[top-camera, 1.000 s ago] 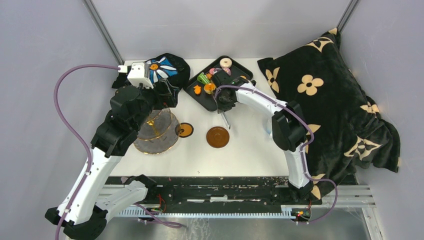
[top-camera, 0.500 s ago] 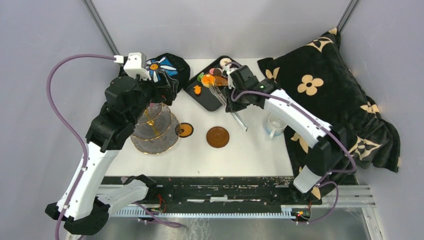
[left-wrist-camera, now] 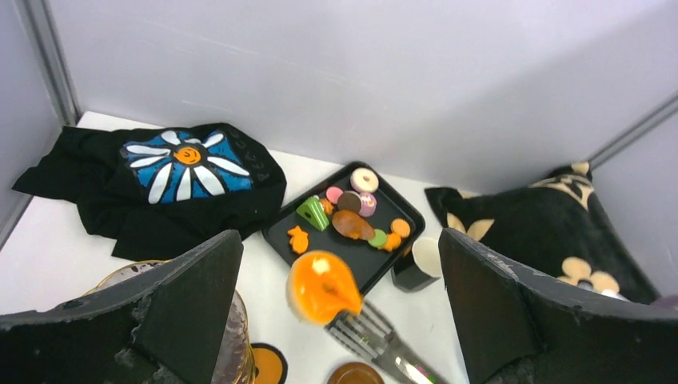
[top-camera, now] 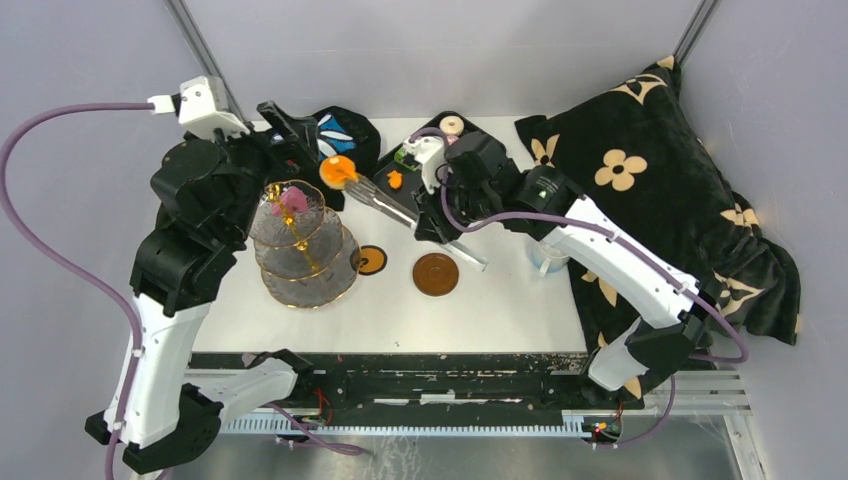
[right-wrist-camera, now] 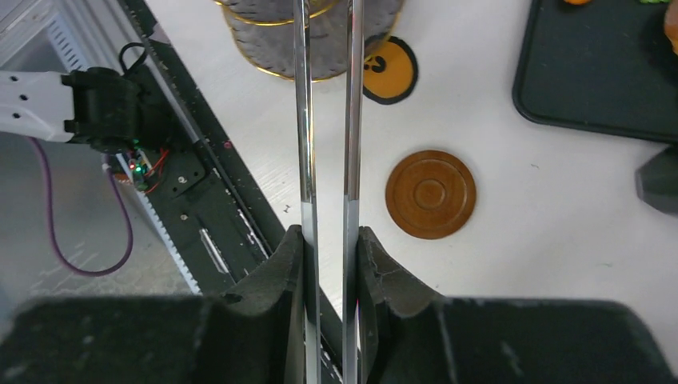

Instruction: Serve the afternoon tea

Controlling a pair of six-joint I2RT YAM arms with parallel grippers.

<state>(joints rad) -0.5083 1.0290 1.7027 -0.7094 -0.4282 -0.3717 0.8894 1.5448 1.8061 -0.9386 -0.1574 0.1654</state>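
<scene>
The right gripper (right-wrist-camera: 329, 256) has its jaws pinching a pair of metal tongs (right-wrist-camera: 302, 120). The tongs reach across the white worktop (top-camera: 500, 300) towards the three-tier stand (top-camera: 305, 250). An orange pastry (top-camera: 337, 170) sits at their far tip, in the air just beside the top tier, where a pink pastry (top-camera: 293, 198) lies. The left gripper (left-wrist-camera: 340, 264) hangs above the stand with its jaws spread wide. More pastries lie on a black tray (left-wrist-camera: 280, 232).

A lab test cell — plain grey walls (top-camera: 440, 50), metal corner posts (top-camera: 203, 60), white table (top-camera: 500, 310).
</scene>
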